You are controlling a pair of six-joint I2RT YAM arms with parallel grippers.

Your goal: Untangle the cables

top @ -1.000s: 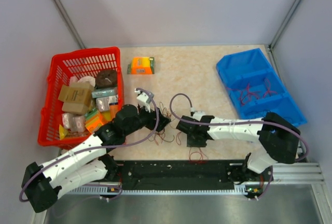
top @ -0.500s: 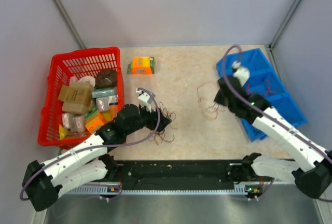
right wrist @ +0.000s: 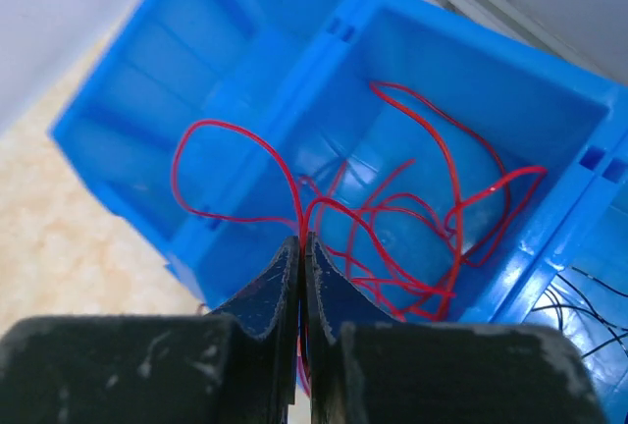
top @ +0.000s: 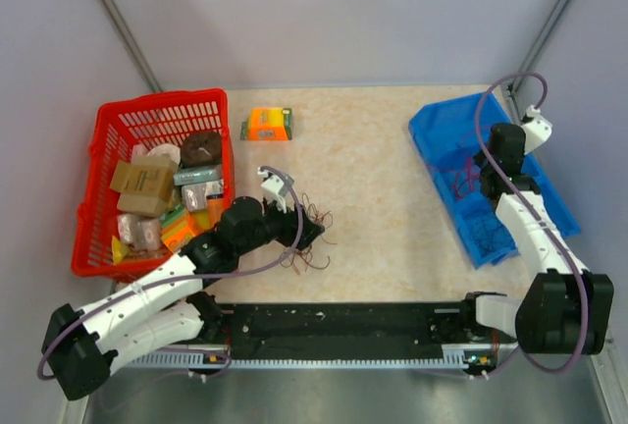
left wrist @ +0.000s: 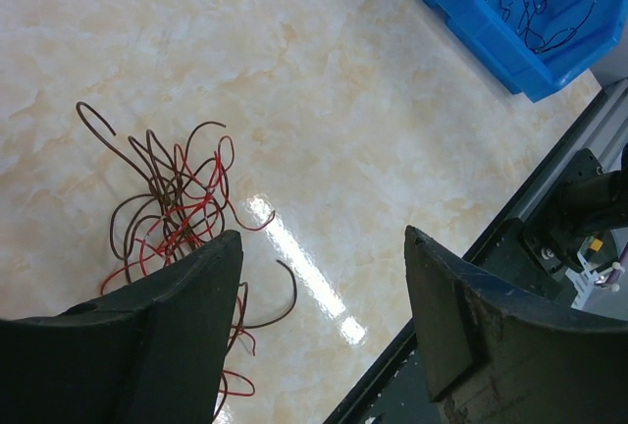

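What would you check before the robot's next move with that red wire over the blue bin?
1. Grip: right pincer shut on the red wire: ok.
2. Place: it hangs above the blue bin, over the other red wires: ok.
3. Whole wire within that compartment: cannot tell; one loop shows across the divider.
4. Sorting: black wires apart in their own compartment: ok.
5. Helper: left pincer open by the tangle on the table: ok.
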